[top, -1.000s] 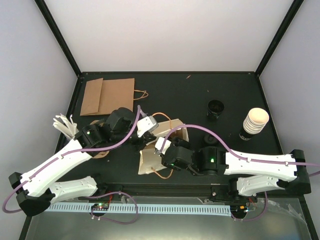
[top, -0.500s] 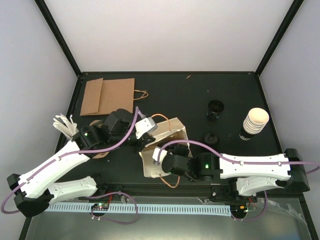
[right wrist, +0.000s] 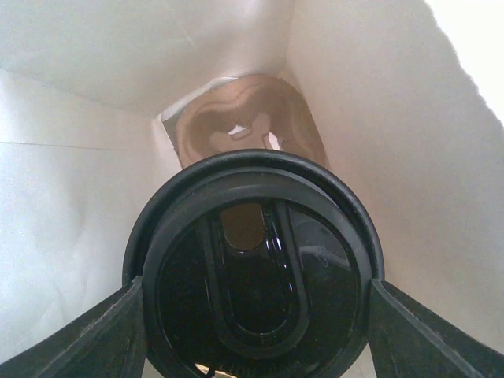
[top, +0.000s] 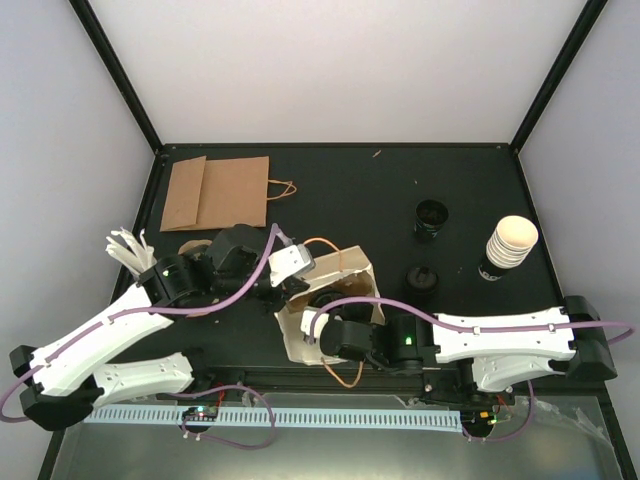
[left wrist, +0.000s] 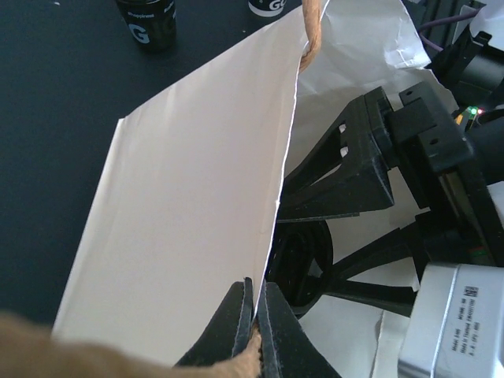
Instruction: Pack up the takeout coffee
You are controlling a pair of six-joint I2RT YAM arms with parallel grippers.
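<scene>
Nearly done, I'd say: left tool (left wrist: 253, 311) pinched the bag (left wrist: 189, 197) edge open, right tool (right wrist: 258, 331) gripped the lidded takeout coffee (right wrist: 256, 252) inside it, not yet let go.

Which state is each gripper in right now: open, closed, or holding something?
Left gripper: jaws closed on the edge of the white paper bag.
Right gripper: jaws holding the black-lidded coffee cup inside the bag.
</scene>
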